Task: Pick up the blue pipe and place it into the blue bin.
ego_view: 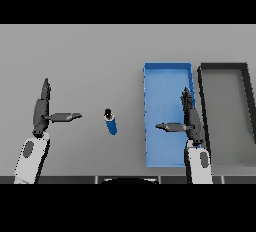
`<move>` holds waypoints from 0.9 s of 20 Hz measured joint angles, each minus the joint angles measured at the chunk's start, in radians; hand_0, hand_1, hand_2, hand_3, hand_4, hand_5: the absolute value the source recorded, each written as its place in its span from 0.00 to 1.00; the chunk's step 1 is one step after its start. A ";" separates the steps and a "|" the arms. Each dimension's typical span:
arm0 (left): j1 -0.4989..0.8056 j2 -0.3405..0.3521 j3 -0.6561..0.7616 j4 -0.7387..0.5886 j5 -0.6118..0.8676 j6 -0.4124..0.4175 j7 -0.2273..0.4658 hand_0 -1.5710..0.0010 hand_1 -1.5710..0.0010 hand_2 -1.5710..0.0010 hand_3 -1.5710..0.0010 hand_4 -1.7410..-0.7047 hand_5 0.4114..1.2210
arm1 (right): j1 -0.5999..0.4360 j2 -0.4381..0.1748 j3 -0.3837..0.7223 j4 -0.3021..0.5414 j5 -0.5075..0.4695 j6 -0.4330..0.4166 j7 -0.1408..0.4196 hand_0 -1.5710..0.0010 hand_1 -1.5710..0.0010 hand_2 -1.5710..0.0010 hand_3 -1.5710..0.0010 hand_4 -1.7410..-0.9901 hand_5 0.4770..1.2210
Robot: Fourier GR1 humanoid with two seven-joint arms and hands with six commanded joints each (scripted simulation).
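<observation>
standing blue pipe [110, 121], beside blue bin [167, 71]

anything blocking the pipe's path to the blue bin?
Nothing visible. Bare table lies between the blue pipe and the blue bin. The right hand hovers over the bin's right side, fingers straight.
</observation>
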 measured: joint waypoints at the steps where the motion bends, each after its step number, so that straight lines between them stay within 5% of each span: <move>1: -0.002 0.000 0.001 0.001 0.000 0.000 -0.003 1.00 1.00 1.00 1.00 0.75 0.23 | -0.002 0.000 -0.001 0.001 0.000 -0.001 0.002 1.00 1.00 1.00 1.00 0.71 0.16; 6: -0.016 -0.004 0.001 0.020 -0.002 -0.003 -0.005 1.00 1.00 1.00 1.00 0.75 0.23 | -0.022 -0.003 -0.009 0.012 -0.005 -0.003 0.003 1.00 1.00 1.00 1.00 0.71 0.16; 8: -0.019 0.121 -0.043 0.030 0.000 -0.211 -0.077 1.00 1.00 1.00 1.00 0.74 0.23 | 0.002 -0.115 0.059 -0.034 0.125 0.034 -0.077 1.00 1.00 1.00 1.00 0.72 0.15; 9: -0.024 0.151 -0.053 0.043 0.001 -0.268 -0.091 1.00 1.00 1.00 1.00 0.74 0.23 | 0.012 -0.132 0.082 -0.053 0.165 0.035 -0.073 1.00 1.00 1.00 1.00 0.73 0.15; 14: -0.019 0.193 -0.072 0.041 0.004 -0.361 -0.155 1.00 1.00 1.00 1.00 0.75 0.22 | 0.028 -0.150 0.118 -0.078 0.217 0.041 -0.063 1.00 1.00 1.00 1.00 0.74 0.14; 18: 0.039 0.248 -0.116 -0.081 0.028 -0.451 -0.175 1.00 1.00 1.00 1.00 0.73 0.19 | 0.030 -0.155 0.111 -0.086 0.198 0.052 -0.050 1.00 1.00 1.00 1.00 0.72 0.14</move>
